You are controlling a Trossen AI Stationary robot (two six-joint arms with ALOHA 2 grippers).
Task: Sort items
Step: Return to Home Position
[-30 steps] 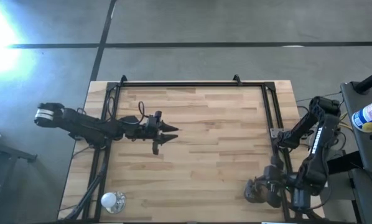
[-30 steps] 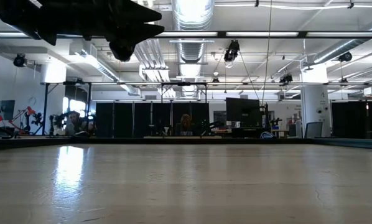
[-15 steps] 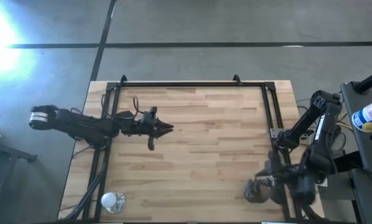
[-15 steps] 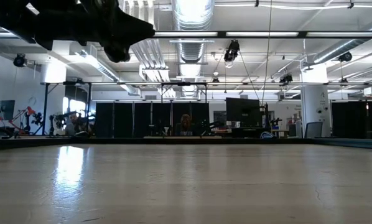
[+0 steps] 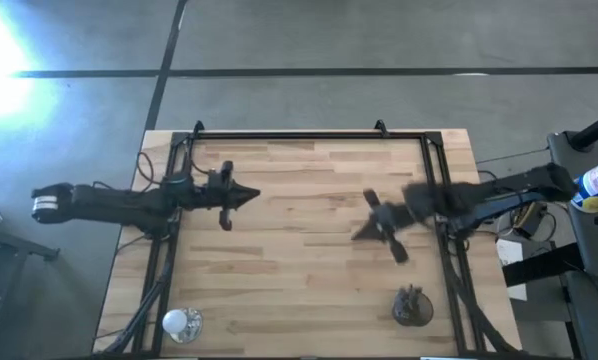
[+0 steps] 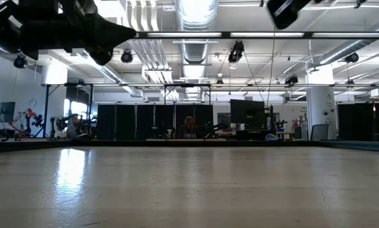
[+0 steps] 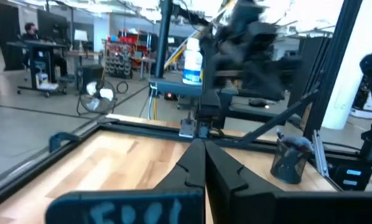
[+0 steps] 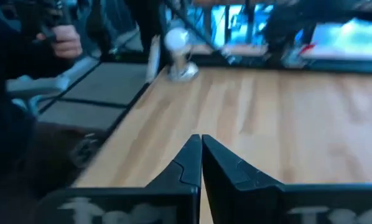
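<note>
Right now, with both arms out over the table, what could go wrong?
The right gripper hangs above the table not far from the dark cup full of brushes; a low pass home could tip it. It also faces the left gripper, so their paths might cross.

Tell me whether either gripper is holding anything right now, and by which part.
Nothing is held. The left gripper and the right gripper both hang above the table, fingers shut together with nothing between them.
</note>
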